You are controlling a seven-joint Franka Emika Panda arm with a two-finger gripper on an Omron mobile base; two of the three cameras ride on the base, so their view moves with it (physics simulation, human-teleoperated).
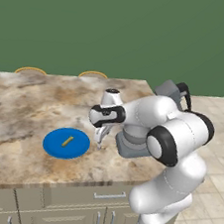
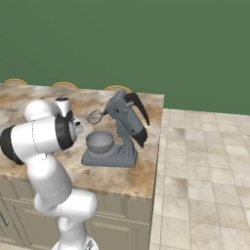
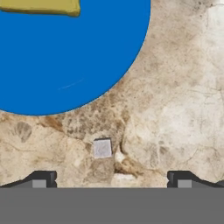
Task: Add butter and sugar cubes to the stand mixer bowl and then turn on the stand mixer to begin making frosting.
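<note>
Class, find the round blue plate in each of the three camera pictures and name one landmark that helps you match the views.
Left base view: the round blue plate lies left of centre on the marble counter, left of the gripper.
Right base view: not seen; the white arm covers that stretch of counter.
Hand view: it takes up the upper left, the yellow butter stick on it.
Shared landmark: the brown marble counter.
</note>
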